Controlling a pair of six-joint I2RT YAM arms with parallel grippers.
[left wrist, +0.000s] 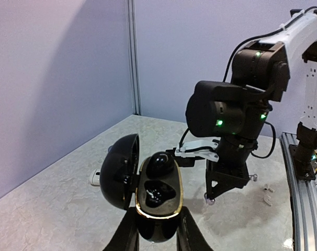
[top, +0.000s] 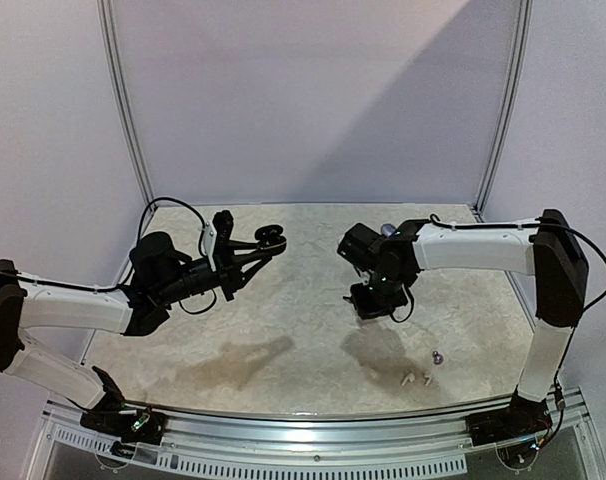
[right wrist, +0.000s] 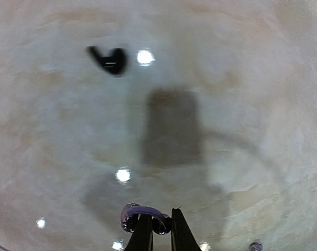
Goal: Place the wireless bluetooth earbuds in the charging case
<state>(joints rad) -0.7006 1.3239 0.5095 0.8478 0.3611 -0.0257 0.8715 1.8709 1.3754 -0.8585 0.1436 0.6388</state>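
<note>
Clamping the charging case [left wrist: 158, 191] from both sides, the left fingers [left wrist: 126, 236] hold it up off the desk [top: 283, 350], over the desk's left half. The case is black with a gold rim round its tray, and it stands open. Its domed lid [left wrist: 118, 172] swings out to the left on the hinge, and the tray faces the wrist camera. Glossy black shapes fill the tray; whether they are earbuds or bare wells I cannot tell. Behind the lid a small white object [left wrist: 94, 178] lies on the desk, partly hidden.

To the right of the case and apart from it, the other arm points downward. The right fingers [right wrist: 142, 235] are drawn nearly together, pinching a purplish earbud [right wrist: 143, 215] at their tips. That earbud hangs above the marbled surface, over the middle of the desk's right half.

Nearer the front edge, toward the right corner, a second purplish earbud [top: 436, 357] lies loose. The white stemmed pair [top: 414, 380] lies just beside it, closer to the edge. In the right wrist view a small black thing [right wrist: 110, 58] lies on the desk farther off, too blurred to name.
</note>
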